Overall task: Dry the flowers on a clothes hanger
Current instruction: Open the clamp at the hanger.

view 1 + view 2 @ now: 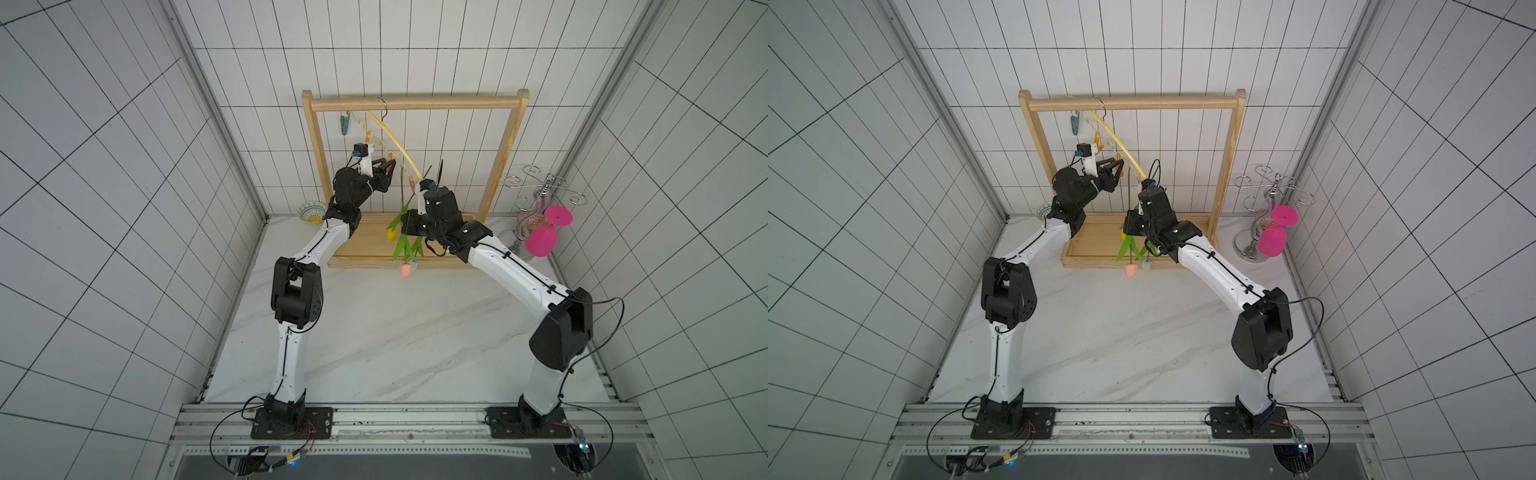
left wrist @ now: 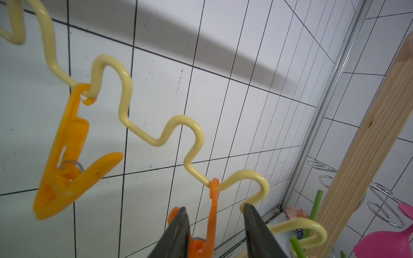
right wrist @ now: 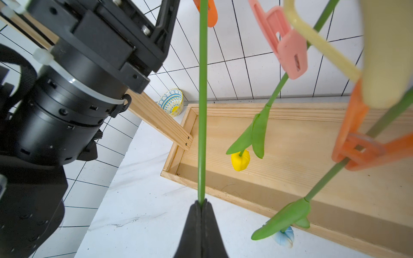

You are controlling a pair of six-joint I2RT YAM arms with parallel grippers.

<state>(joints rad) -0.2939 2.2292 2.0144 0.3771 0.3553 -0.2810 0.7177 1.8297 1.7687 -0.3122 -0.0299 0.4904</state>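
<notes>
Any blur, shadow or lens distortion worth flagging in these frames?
Right wrist: hanger close to the lens is blurred, the gripped stem sharp. Left wrist: broad soft shadow across the wall tiles. Both top views: wide-angle splay of the tile lines.

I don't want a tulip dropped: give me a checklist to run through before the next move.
1. Right pincer shut on the loose stem: ok.
2. Left pincer straddling the orange clothespin: ok.
3. Stem's top inside that clothespin's mouth: cannot tell, the mouth is hidden.
4. Yellow tulip clipped in the pink clothespin: ok.
5. White tulip clipped in another orange clothespin: ok.
6. Hanger hook over the wooden rack: ok.
</notes>
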